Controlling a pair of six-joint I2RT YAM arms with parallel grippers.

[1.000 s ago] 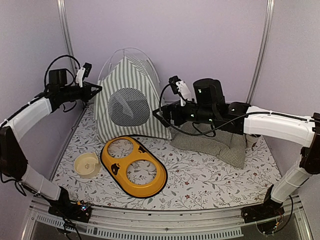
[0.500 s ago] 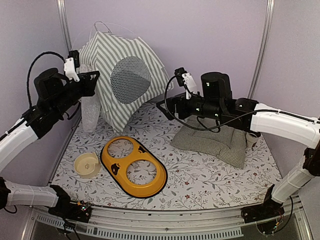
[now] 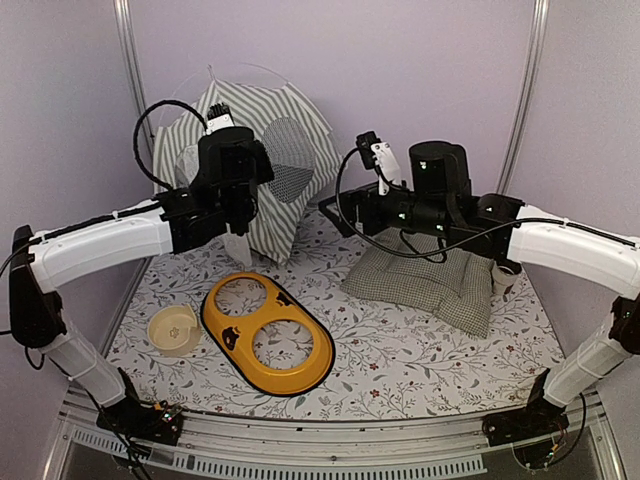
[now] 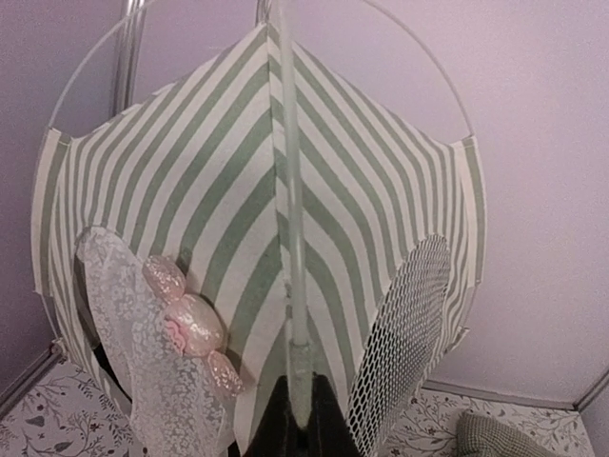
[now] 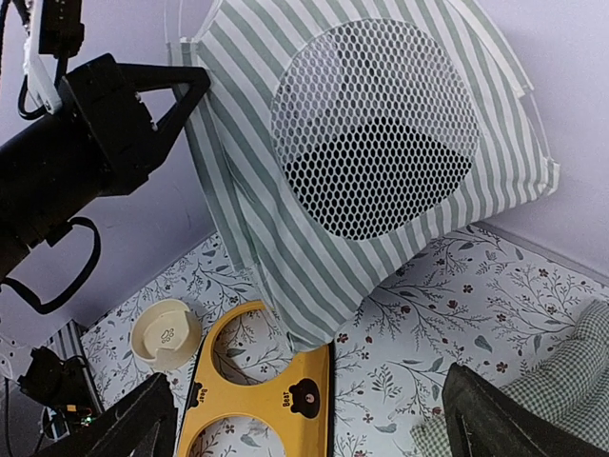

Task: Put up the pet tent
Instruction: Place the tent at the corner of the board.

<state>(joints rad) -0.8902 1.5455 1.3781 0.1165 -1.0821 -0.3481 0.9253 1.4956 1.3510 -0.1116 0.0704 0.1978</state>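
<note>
Though the pet tent (image 3: 270, 170) holds its shape, my left pincer (image 4: 297, 419) grips its pole (image 4: 290, 238), tilted, not yet standing; right pincer (image 5: 314, 419) gapes empty.

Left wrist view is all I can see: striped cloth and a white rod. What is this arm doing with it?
Observer: Seen from above, the left gripper holds the tent up by that rod, tipped sideways over a floral mat.
Operator: Is the other arm helping?
Observer: No. The right gripper hangs open beside the tent, not touching it.
Operator: Anything below the tent?
Observer: A yellow tray with two holes lies on the mat just in front, with a cream bowl beside it.
</note>
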